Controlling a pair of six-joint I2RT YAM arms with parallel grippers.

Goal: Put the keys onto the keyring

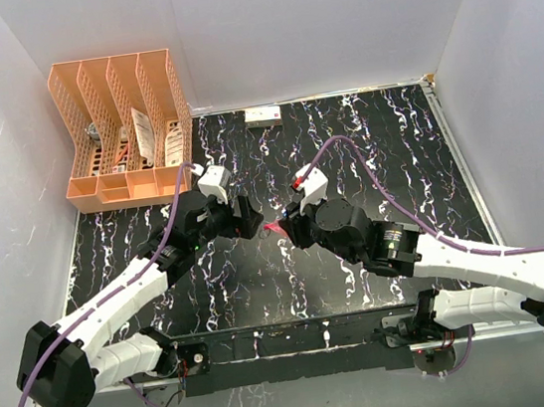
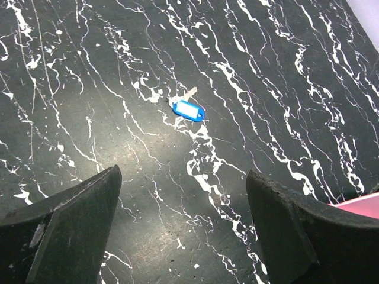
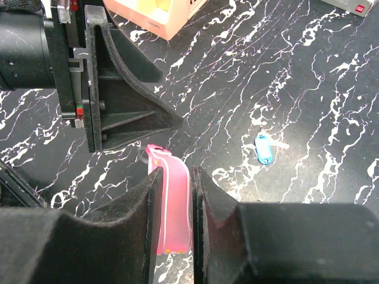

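Over a black, white-veined surface point(image 1: 394, 137), my right jaws pinch the keyring's soft, light red strap point(image 3: 174, 201), while my left jaws gape wide over the tiny, probably slippery blue-headed key point(image 2: 188, 110), best gripped by its head.

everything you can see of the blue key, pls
The blue-headed key is tiny: a bright blue, plastic-looking oblong head with rounded corners and a paler inset panel on its face. A pale silvery piece sticks out from one end; it is too small to tell whether that is its blade or a second key. It lies flat on the black, white-veined table, out in the open, and apart from that piece only the table touches it.
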